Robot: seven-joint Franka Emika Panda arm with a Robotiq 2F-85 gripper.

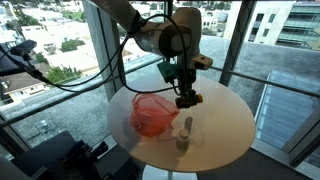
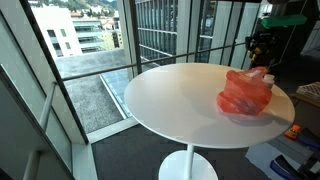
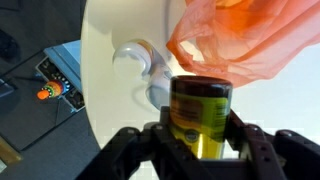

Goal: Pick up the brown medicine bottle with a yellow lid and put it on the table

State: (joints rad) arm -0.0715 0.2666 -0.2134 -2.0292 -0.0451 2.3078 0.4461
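Note:
The brown medicine bottle (image 3: 200,108) fills the middle of the wrist view, dark amber with a yellow-green label and its yellow end down between the jaws. My gripper (image 3: 200,142) is shut on it, one black finger pressing each side. In an exterior view the gripper (image 1: 187,98) hangs a little above the round cream-white table (image 1: 225,130), just beside the red-pink bag (image 1: 152,115). From the opposite side the gripper (image 2: 262,52) sits behind the bag (image 2: 247,92), above the far edge of the table (image 2: 170,100); there the bottle is too small to make out.
A pale whitish slim bottle (image 1: 185,133) stands on the table in front of the gripper, also seen as the pale bottle (image 3: 140,62) in the wrist view. The bag (image 3: 250,40) lies close to the held bottle. Glass walls surround the table; equipment lies on the floor (image 3: 45,85).

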